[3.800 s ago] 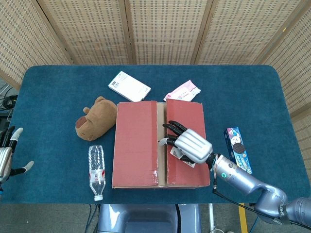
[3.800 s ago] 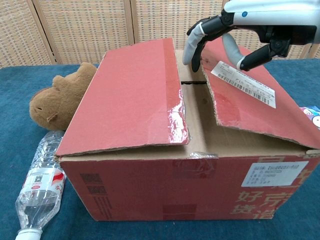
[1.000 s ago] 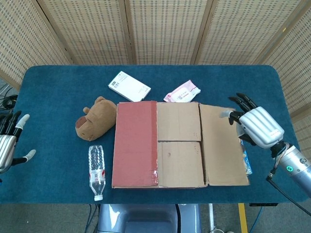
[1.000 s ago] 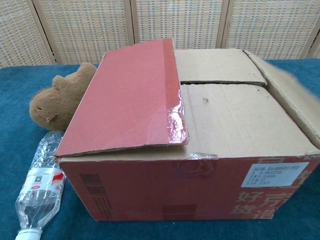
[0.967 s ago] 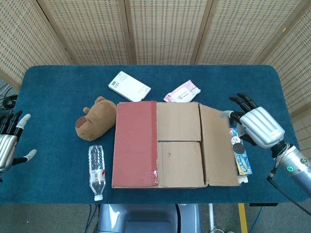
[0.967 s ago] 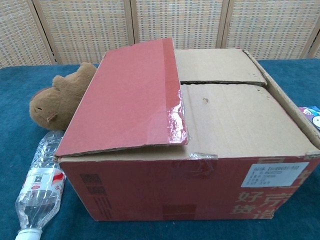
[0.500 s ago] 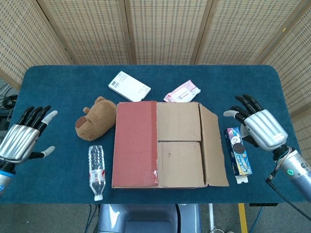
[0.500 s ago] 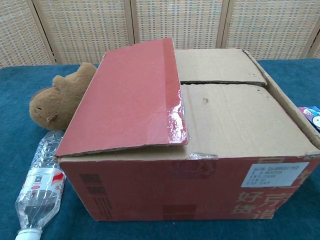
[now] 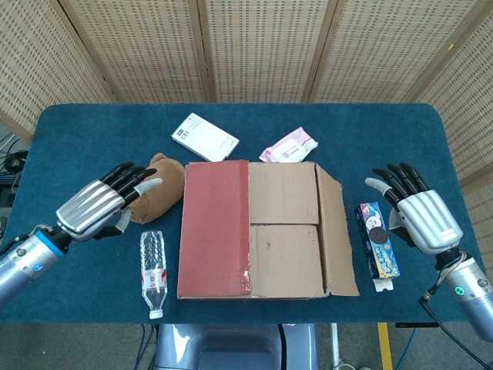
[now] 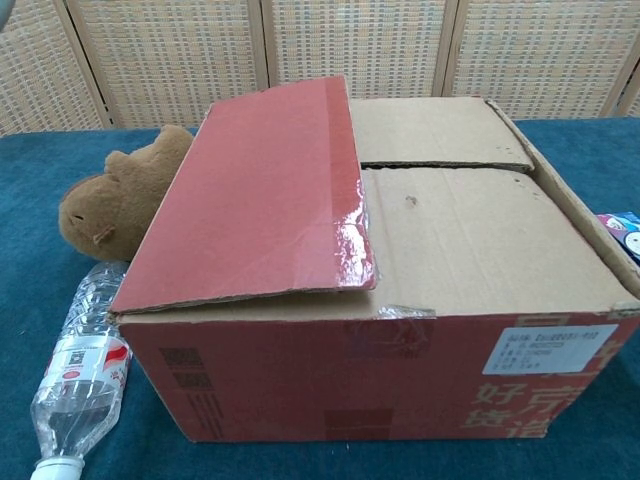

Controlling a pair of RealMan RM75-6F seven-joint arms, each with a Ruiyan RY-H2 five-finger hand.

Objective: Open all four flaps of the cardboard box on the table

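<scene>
- While hovering left of the cardboard box [image 9: 254, 230], left hand [image 9: 100, 206] spreading wide, holding nothing.
- Lying flat along the box's left side, red flap [image 9: 214, 228] running front to back, nearest that hand.
- Waiting right of the box, right hand [image 9: 422, 213] spreading wide, holding nothing.

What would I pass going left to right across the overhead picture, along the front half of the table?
Left hand → water bottle → cardboard box → cookie pack → right hand.
</scene>
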